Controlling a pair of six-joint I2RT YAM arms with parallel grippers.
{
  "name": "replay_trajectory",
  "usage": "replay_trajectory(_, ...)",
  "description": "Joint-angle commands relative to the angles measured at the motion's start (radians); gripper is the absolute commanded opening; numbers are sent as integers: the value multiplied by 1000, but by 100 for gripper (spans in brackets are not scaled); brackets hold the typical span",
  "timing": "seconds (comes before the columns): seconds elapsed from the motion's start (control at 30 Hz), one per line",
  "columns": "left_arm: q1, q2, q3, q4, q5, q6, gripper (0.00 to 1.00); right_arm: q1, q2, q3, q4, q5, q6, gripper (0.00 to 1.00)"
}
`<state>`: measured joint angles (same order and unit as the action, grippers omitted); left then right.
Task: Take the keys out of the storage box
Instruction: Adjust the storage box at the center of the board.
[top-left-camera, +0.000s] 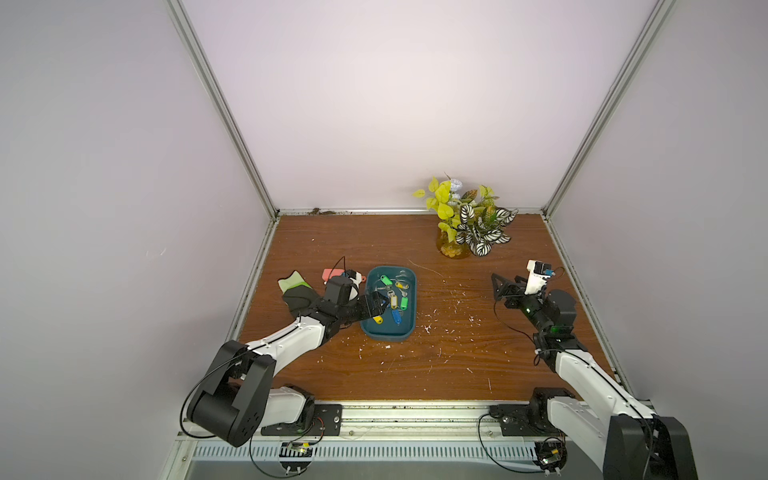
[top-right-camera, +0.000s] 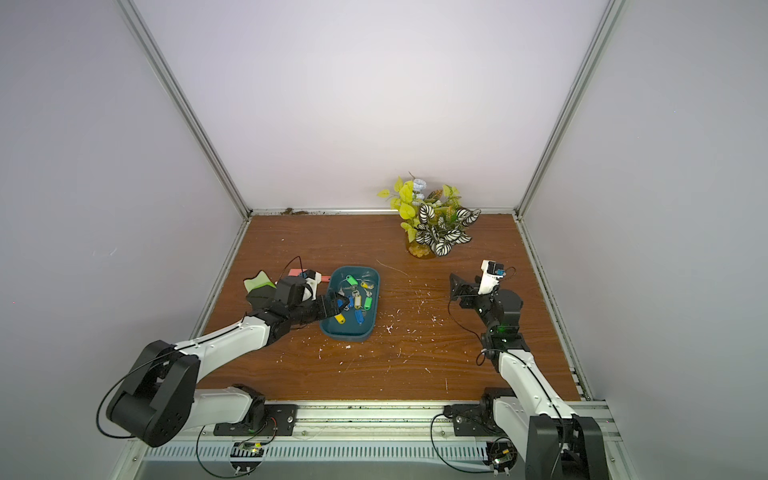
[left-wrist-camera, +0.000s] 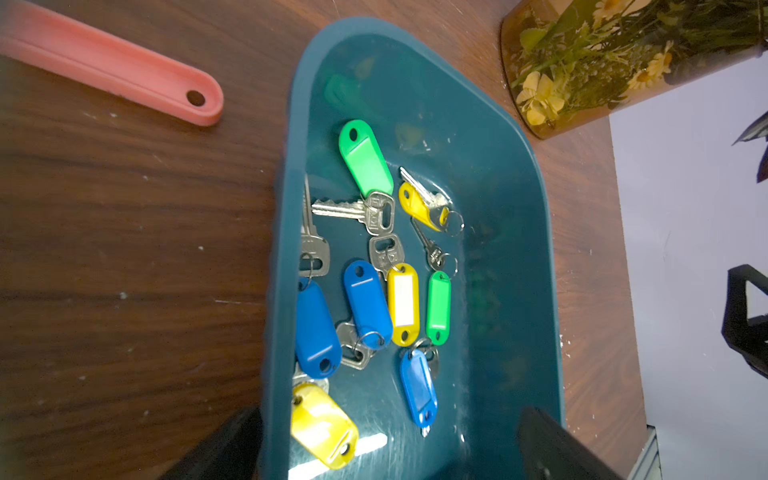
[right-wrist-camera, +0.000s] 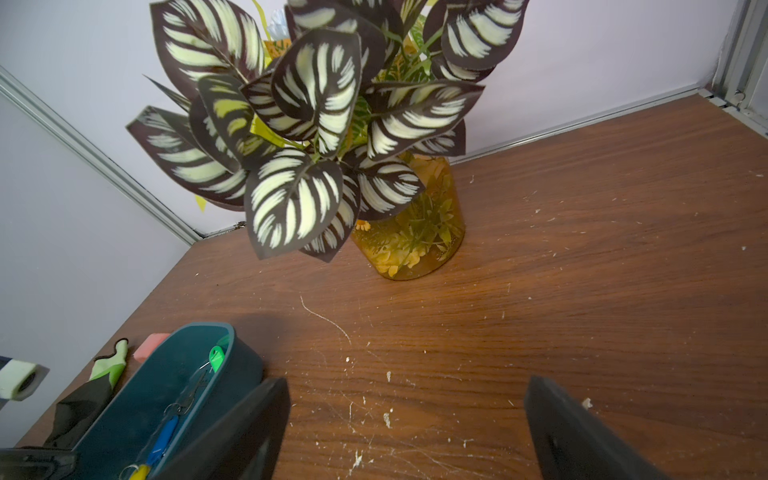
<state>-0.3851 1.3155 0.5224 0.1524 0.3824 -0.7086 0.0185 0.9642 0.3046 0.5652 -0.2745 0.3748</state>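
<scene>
The storage box (top-left-camera: 388, 337) (top-right-camera: 349, 336) is a dark teal tray left of the table's middle. Several keys (top-left-camera: 395, 299) (top-right-camera: 357, 299) with blue, yellow and green tags lie inside it. In the left wrist view the keys (left-wrist-camera: 374, 299) cover only part of the floor of the box (left-wrist-camera: 490, 187). My left gripper (top-left-camera: 382, 305) (left-wrist-camera: 386, 453) hangs open over the box's left side, one finger outside the wall, nothing held. Far to the right, my right gripper (top-left-camera: 498, 286) (right-wrist-camera: 407, 436) stands open and empty above bare wood. The box's end (right-wrist-camera: 245, 365) shows in the right wrist view.
A pink scoop (top-left-camera: 332, 273) (left-wrist-camera: 112, 62) lies just left of the box, with a green and black cloth (top-left-camera: 295, 286) beside it under my left arm. A leafy plant in an amber vase (top-left-camera: 453, 247) (right-wrist-camera: 415, 232) stands at the back. White specks dot the wood.
</scene>
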Motion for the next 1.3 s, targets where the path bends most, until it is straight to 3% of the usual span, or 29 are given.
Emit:
replay_trajectory(0.0, -15, -5, 7, -4, 31, -1, 99, 5, 0, 44, 17, 0, 3, 96)
replay_trajectory(0.1, -16, -19, 16, -37, -4, 25, 99, 5, 5, 50, 11, 4, 0, 96)
replay_trajectory(0.33, -15, -122, 154, -328, -268, 169, 99, 5, 10, 69, -22, 20, -17, 96)
replay_trajectory(0.57, -51, -158, 295, -477, -345, 237, 100, 5, 21, 69, -19, 32, -14, 95)
replay_trajectory(0.8, -183, 26, 464, -559, -402, 290, 87, 5, 16, 69, -27, 42, -18, 97)
replay_trajectory(1.27, -223, 461, 730, -549, -293, 346, 49, 4, -62, 41, -80, 93, -29, 99)
